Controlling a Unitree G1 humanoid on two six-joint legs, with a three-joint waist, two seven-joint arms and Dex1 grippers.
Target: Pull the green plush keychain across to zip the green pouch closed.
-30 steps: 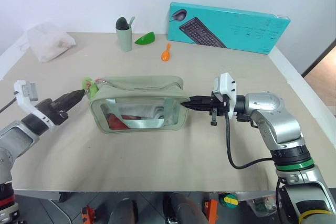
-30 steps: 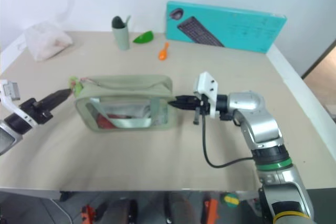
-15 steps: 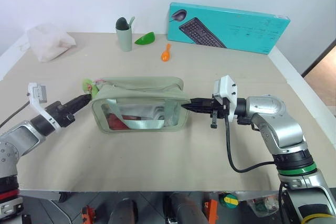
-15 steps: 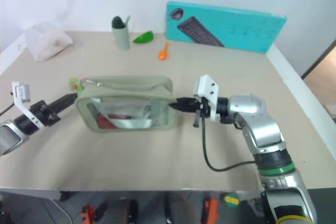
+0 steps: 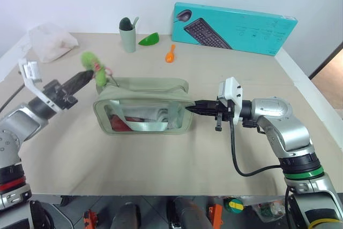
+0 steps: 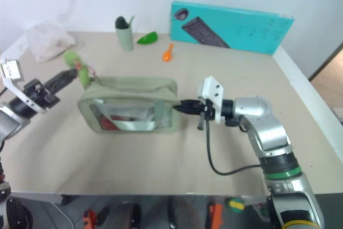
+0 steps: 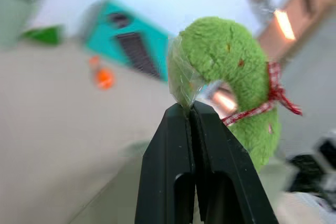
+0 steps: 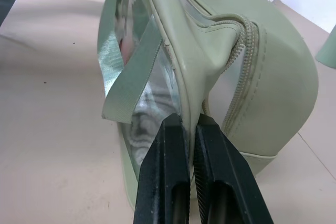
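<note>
The green pouch (image 5: 143, 106) lies mid-table, pale sage with a clear window and a red item inside. The green plush keychain (image 5: 92, 60), a fuzzy lime ring with a red ribbon, hangs lifted above the pouch's left end. My left gripper (image 5: 87, 73) is shut on the keychain's clear wrapped edge (image 7: 182, 85). My right gripper (image 5: 190, 109) is shut on the pouch's right end, pinching the fabric edge beside the zipper (image 8: 185, 109).
A teal keyboard box (image 5: 233, 27) stands at the back right. A grey-green cup (image 5: 127, 36), a glossy green leaf-shaped object (image 5: 148, 39) and an orange spoon (image 5: 170, 53) sit at the back. A white bag (image 5: 49, 42) lies at the back left.
My left gripper closed on the keychain and lifted it up and slightly right, from the pouch's top left corner. The right gripper kept its hold on the pouch's end.
</note>
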